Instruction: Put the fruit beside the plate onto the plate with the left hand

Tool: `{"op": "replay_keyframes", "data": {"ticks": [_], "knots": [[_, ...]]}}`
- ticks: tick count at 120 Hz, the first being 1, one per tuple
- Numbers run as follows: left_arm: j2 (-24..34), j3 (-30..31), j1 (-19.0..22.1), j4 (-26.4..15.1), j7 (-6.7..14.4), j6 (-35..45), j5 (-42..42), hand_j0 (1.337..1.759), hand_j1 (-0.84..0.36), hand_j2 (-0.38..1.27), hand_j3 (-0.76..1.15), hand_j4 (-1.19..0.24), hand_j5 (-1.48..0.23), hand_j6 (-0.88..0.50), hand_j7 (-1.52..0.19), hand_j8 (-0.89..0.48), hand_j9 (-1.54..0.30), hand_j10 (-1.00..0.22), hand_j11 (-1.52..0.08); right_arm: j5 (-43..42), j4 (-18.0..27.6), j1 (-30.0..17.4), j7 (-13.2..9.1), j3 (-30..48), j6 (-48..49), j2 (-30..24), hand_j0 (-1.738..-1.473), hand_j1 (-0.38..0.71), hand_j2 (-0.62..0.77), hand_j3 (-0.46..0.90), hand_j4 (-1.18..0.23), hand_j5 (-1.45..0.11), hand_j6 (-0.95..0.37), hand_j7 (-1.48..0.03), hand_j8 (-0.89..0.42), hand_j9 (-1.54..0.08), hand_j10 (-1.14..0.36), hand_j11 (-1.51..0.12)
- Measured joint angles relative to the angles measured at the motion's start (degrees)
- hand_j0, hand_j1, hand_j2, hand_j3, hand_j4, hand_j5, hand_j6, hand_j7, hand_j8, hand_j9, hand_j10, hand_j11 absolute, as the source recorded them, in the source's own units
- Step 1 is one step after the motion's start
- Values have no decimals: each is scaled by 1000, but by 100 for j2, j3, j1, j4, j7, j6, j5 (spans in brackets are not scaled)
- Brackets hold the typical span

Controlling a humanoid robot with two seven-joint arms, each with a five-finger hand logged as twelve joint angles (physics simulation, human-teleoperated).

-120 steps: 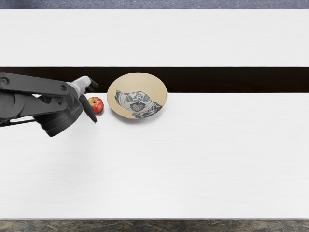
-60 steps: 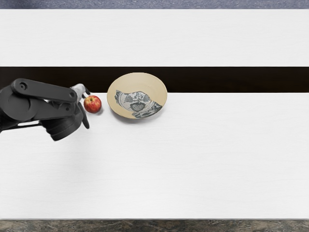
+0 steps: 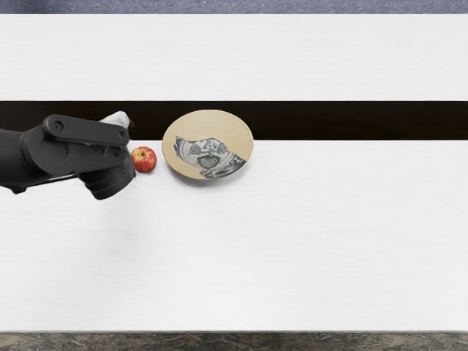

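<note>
**Hand closes in on the apple, fruit not yet lifted**

Far to the left of the plate (image 3: 208,144), the dark left arm reached in from the edge. Over the last second it had rolled over, so its upper link now lay across the top of the wrist. The left hand (image 3: 115,167) had drawn in closer, a little farther from the plate than the fruit was. From where I stood its bulk hid the grasping side, so I could not tell whether it was wide, narrow, or already around anything.

The apple (image 3: 144,159) sat on the white table (image 3: 292,234) just off the plate's left rim, with the hand right against its far side. It had wobbled slightly away from the plate half a second earlier and had come back to much the same spot. It looked to me like the grasp was being set up, not finished, with the lift and the short carry to the plate still to come. The plate held no fruit.
</note>
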Motion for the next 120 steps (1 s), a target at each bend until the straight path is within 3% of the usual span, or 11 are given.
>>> {"op": "replay_keyframes", "data": {"ticks": [59, 100, 112, 120], "knots": [[-490, -239, 226, 227, 0, 0, 77, 1658, 41, 53, 0, -258, -335, -259, -335, -259, -335, -258, -335, 0, 0, 4, 0, 6, 0, 0, -1658, -307, -7, 0, -35, -45, -35, -45, -35, -45, -35, -45], [-492, -229, 478, 426, 0, 0, 186, 1657, -154, 97, 19, -423, -549, -423, -549, -423, -549, -423, -549, 0, 0, 4, 0, 7, 0, 0, -1658, -307, -7, 0, -35, -45, -35, -45, -35, -45, -35, -45], [-492, -223, 537, 480, -5, -1, 242, 1625, -222, 87, 368, -476, -617, -476, -618, -475, -619, -474, -620, 0, 0, 4, 0, 7, 0, 0, -1658, -307, -7, 0, -35, -45, -35, -45, -35, -45, -35, -45], [-492, -220, 565, 525, -7, -1, 268, 1606, -246, 126, 461, -506, -653, -486, -656, -504, -657, -503, -659, 0, 0, 4, 0, 7, 0, 0, -1658, -307, -7, 0, -35, -45, -35, -45, -35, -45, -35, -45]]}}
